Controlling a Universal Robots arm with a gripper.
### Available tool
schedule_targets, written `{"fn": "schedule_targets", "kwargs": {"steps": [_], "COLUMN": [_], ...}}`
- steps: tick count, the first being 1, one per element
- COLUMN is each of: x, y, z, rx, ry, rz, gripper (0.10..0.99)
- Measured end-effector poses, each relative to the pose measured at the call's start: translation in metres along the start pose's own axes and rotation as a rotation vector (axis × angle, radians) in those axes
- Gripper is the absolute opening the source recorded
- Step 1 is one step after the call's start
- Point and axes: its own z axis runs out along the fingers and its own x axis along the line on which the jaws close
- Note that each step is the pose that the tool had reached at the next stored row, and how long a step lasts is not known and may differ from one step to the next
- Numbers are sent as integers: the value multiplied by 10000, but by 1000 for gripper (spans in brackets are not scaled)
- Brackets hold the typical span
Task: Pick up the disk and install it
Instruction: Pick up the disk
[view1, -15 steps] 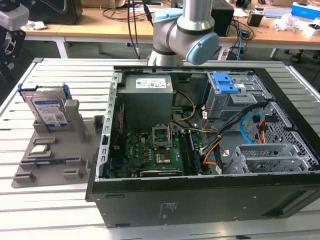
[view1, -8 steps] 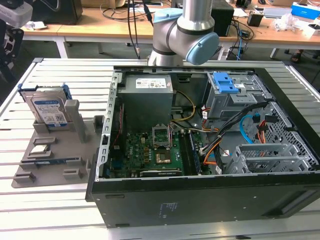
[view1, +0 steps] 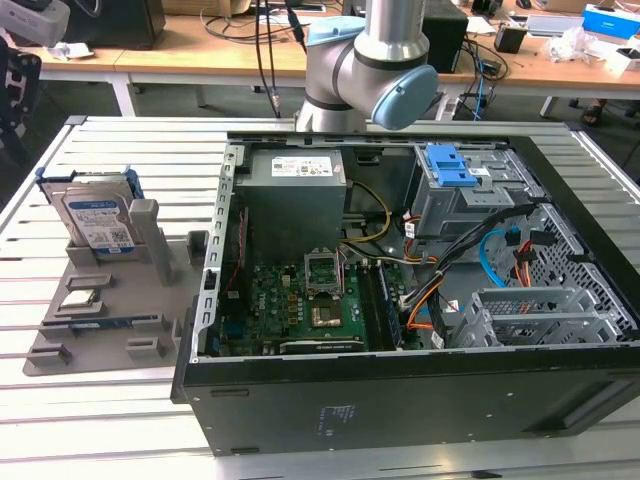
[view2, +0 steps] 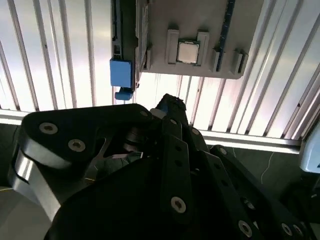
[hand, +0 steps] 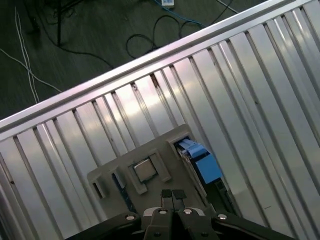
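Disk: stands upright in a slot of the grey fixture on the counter. Tool: above the fixture, fingertips clenched together, grasping nothing, clear of the disk.

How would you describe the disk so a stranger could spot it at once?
Beside the open computer case, at the exterior view's left, a grey holder lies on the slatted table. The disk stands upright at the holder's far end. It alone is a silver slab with a white-and-blue label and blue frame; the small square chip lies flat.
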Motion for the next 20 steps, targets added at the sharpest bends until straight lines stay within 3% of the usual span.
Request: {"fn": "schedule_targets", "kwargs": {"steps": [3, 13, 20], "x": [0, 0, 0], "y": [0, 0, 0], "z": [0, 0, 0], "rx": [-5, -19, -27], "ry": [24, 79, 111], "rz": [-773, -2593, -3612], "gripper": [106, 106, 106]}}
